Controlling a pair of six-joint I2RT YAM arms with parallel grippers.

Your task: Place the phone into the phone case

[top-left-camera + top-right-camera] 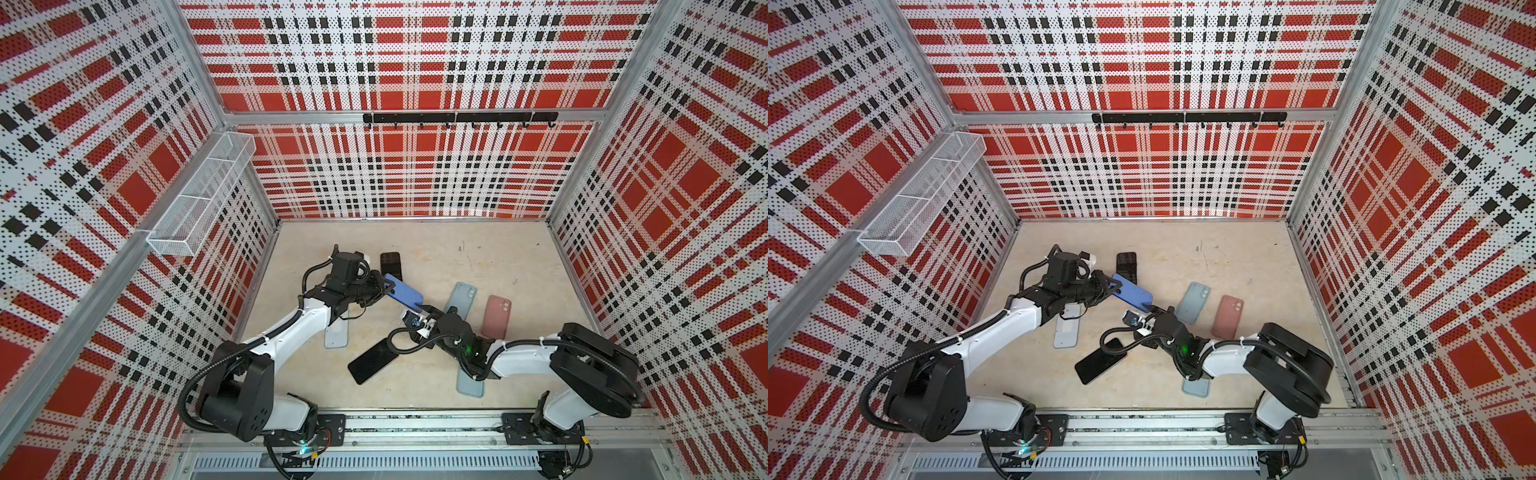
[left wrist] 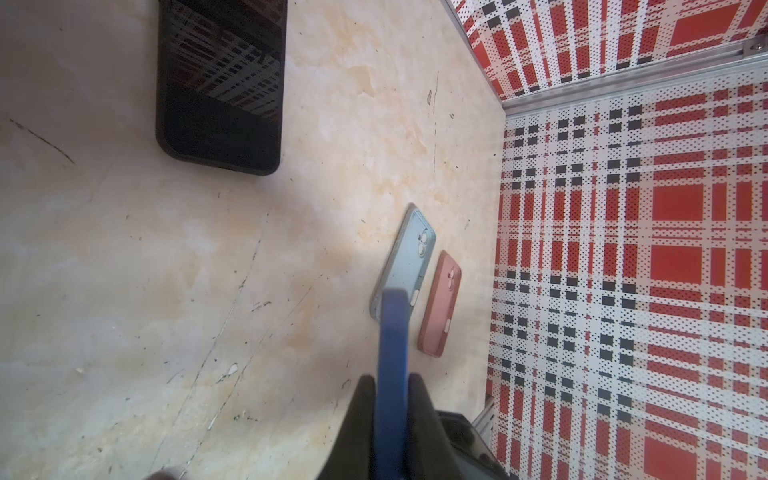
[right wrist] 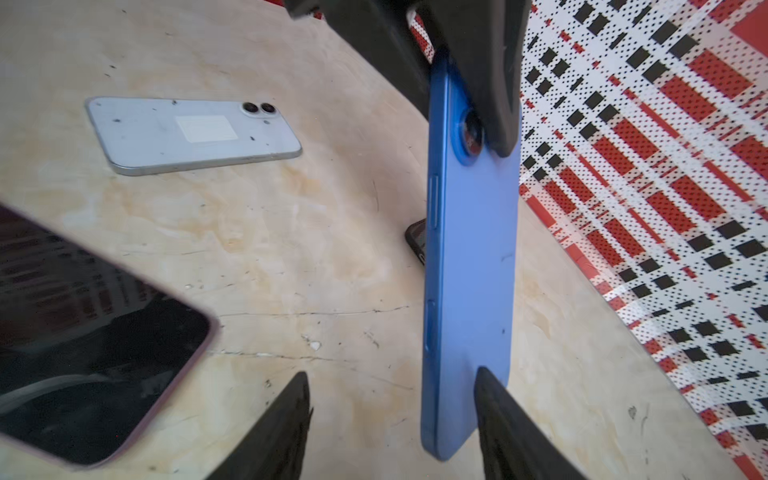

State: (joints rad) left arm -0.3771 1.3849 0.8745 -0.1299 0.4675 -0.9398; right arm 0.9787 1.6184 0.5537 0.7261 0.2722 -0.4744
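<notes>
Near clamped blue phone [image 3: 473, 249], sticker [image 3: 205, 129] on pale phone [image 3: 137, 137]: txt unreadable.

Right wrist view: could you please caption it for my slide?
Left gripper clamps the blue phone by its camera end; the open right gripper straddles the other end.

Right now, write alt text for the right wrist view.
A blue phone is pinched at its camera end by the left tool, its other end between the fingers of the open right tool. On the table lie a pale phone, face down, and a dark-screened phone.
</notes>
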